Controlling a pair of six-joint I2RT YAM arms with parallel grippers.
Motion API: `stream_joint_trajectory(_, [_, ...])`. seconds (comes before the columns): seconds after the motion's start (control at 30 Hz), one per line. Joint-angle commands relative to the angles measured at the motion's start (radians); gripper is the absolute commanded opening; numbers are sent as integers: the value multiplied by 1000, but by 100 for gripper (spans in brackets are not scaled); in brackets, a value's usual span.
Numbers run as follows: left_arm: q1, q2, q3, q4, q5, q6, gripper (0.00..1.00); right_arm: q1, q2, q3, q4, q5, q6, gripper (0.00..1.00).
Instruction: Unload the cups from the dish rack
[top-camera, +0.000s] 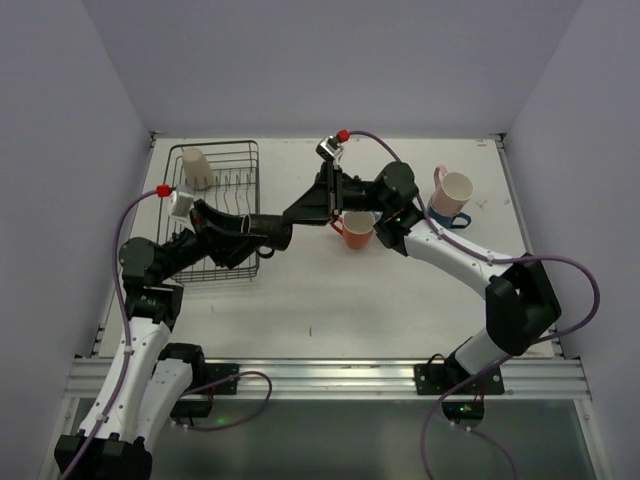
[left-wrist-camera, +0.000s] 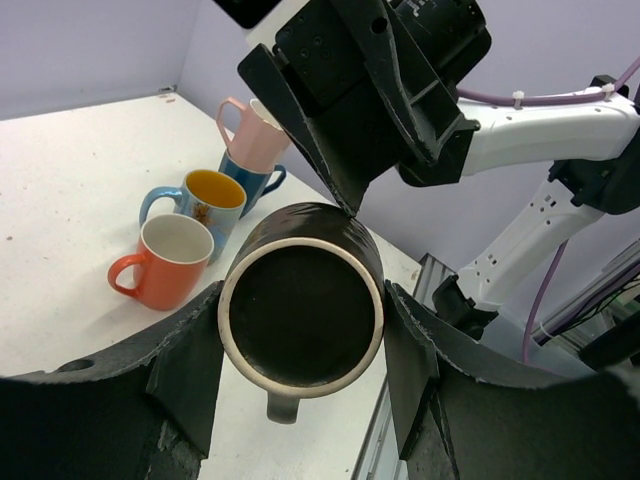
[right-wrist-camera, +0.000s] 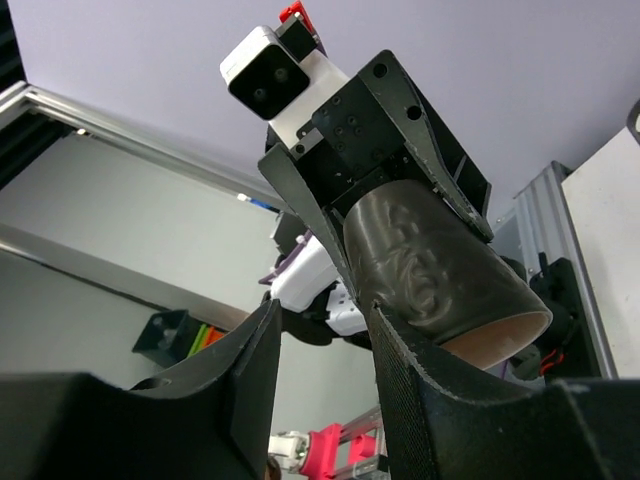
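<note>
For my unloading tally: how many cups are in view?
6: cream cup in the dish rack; dark cup in the left pincer; orange cup, light blue cup and blue cup on the table, pink cup stacked on the blue. More may be hidden.

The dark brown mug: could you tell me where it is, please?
In the top view, the dark brown mug is held sideways in the left claw at the right edge of the dish rack, the right claw at its far end.

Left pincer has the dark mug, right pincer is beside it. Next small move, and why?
Probably shift the right pincer sideways until the dark mug sits between its fingers. The left pincer grips the mug, but the right one stands open with the mug off to one side.
</note>
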Motion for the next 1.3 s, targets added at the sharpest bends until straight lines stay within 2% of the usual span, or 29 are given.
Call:
stream_joint_trajectory(0.0, [-8,-20,26,32,-10,15,0,3,-89,31,-147,7,-151,44])
stream_joint_trajectory(0.1, [-8,-20,23,29,-12,24,0,-6,-153,34,-321,53,-277,44])
stream_joint_trajectory(0.17, [-8,-20,24,26,-12,26,0,-10,-178,30,-374,69,-344,44])
stream_joint_trajectory(0.73, [-8,-15,70,-25,-9,49,0,-12,-212,-46,-463,116,-441,44])
stream_joint_trajectory(1.03, [-8,-17,69,-19,-6,43,0,-12,-171,-44,-399,83,-403,44])
stream_joint_trajectory(1.2, [-9,-12,58,4,-3,27,0,-11,-117,-50,-269,38,-316,44])
stream_joint_trajectory(1.27, [-9,-12,53,7,-1,26,0,-9,-99,-67,-134,18,-238,44])
